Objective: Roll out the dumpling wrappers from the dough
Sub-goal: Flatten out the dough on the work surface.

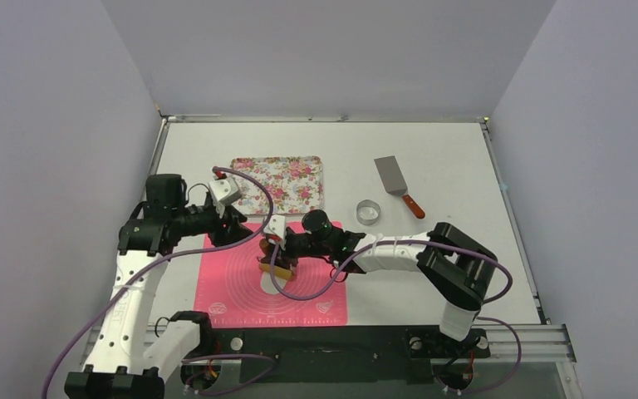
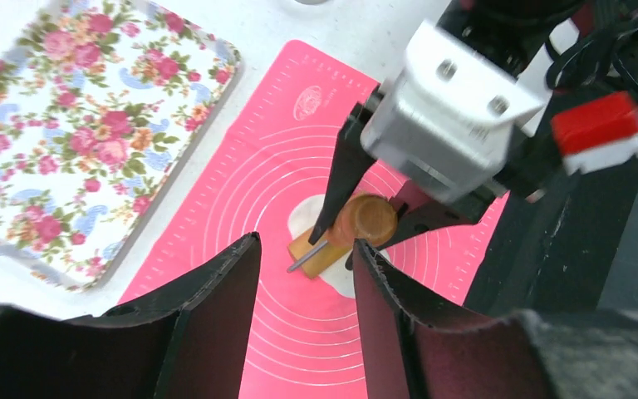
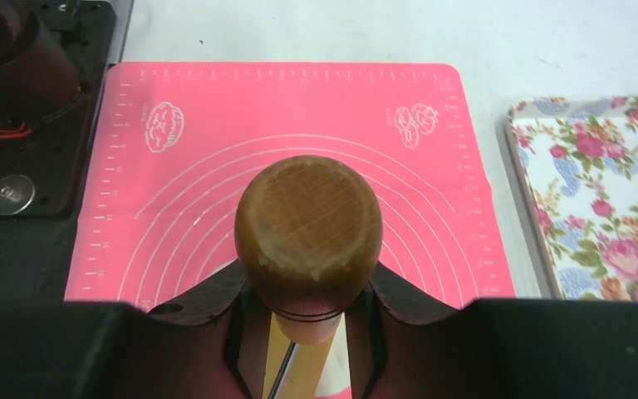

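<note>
1. Top external view: the dumpling wrapper (image 1: 272,284), a white oval, lies mid-frame on the pink silicone mat (image 1: 233,287), its long axis running up-down.
2. The wooden rolling pin (image 1: 278,268) lies across it, clamped by the right gripper (image 1: 279,251).
3. The left gripper (image 1: 242,223) hangs empty, jaws apart, at the mat's upper-left edge.
4. A floral tray (image 1: 278,183), ring cutter (image 1: 369,211) and spatula (image 1: 395,177) sit beyond the mat.

The bench (image 1: 465,158) is a flat white surface with a metal rim. Four items lie directly on it.

- A pink silicone mat (image 1: 233,291) with printed concentric circles lies left of centre, and its near edge reaches the front of the bench.
- A floral tray (image 1: 278,183) sits just behind the mat, with a narrow gap between them.
- A small metal ring cutter (image 1: 368,211) stands right of the tray, near the mat's far right corner.
- A spatula (image 1: 397,184) lies just beyond the ring. Its blade points away and its reddish handle points near-right.
</note>
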Robot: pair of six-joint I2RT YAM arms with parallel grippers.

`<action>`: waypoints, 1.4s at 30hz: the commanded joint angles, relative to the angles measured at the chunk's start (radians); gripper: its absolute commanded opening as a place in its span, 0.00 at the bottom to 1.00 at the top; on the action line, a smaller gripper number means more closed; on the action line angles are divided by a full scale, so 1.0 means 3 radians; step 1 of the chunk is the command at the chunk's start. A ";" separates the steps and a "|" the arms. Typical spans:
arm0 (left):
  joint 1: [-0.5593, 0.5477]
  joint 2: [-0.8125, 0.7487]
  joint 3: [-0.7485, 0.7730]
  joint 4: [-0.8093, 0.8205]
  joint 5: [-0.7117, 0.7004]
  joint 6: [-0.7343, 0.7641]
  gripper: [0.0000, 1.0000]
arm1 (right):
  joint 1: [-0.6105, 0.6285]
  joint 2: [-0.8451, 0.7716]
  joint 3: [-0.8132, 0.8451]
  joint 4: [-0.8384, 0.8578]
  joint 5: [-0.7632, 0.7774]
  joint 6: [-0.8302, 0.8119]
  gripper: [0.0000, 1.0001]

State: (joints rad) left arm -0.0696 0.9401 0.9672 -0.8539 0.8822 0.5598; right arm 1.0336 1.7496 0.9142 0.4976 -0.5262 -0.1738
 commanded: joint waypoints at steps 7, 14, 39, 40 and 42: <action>0.0132 -0.0152 0.0493 -0.0719 -0.0003 -0.0043 0.47 | 0.0000 0.0274 0.0739 -0.0244 -0.1043 -0.0232 0.00; 0.0304 -0.0198 0.0586 -0.0787 0.0326 0.0009 0.48 | -0.0078 0.0423 0.1289 -0.1611 -0.1592 -0.1086 0.00; 0.0585 -0.0312 0.0319 -0.0506 0.0174 -0.0189 0.48 | 0.0178 0.0658 0.0908 -0.2851 -0.1712 -0.1739 0.00; 0.0585 -0.0320 0.0308 -0.0510 0.0149 -0.0182 0.48 | 0.0180 0.0652 0.0899 -0.2853 -0.1645 -0.1749 0.00; 0.0586 -0.0324 0.0297 -0.0511 0.0127 -0.0164 0.48 | 0.0166 0.0634 0.0885 -0.2805 -0.1501 -0.1748 0.00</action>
State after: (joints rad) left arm 0.1001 0.8589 1.0653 -1.0420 0.9356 0.5098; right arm 1.0691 1.8946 1.2587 -0.1032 -1.0344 -0.7219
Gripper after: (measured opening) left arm 0.483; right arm 0.286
